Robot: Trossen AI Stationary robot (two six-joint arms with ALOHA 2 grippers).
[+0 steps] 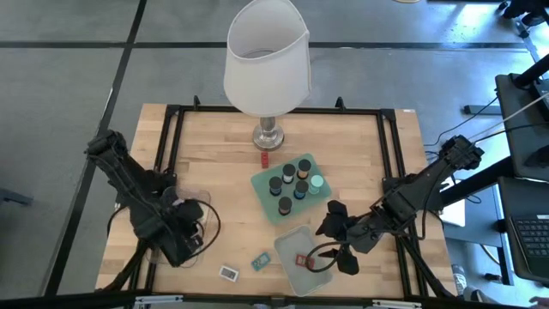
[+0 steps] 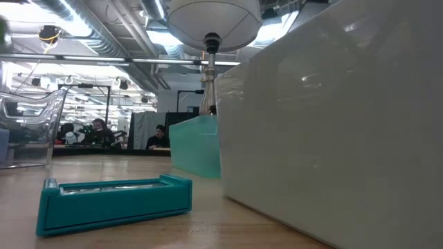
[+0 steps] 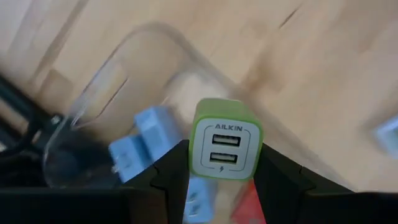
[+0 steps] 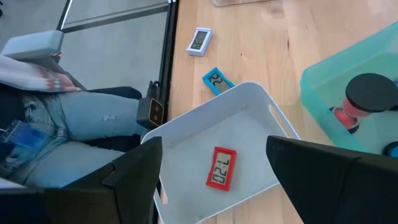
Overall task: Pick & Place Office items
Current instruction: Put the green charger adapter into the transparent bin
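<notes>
My left gripper (image 3: 219, 180) pinches the green charger (image 3: 225, 146) above the clear bin (image 3: 93, 112) at bench eight o'clock, ready to drop; right gripper (image 4: 214, 168) wide open, empty, over the tray (image 4: 249, 99).

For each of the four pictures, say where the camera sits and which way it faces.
High: overhead, facing down on table, both arms.
Low: at tabletop height, facing level past teal clock; no arm visible.
Left wrist: on left gripper, holding green charger above clear bin.
Right wrist: on right gripper, above white tray with red clock.
Shared: teal clock, low and right wrist.
</notes>
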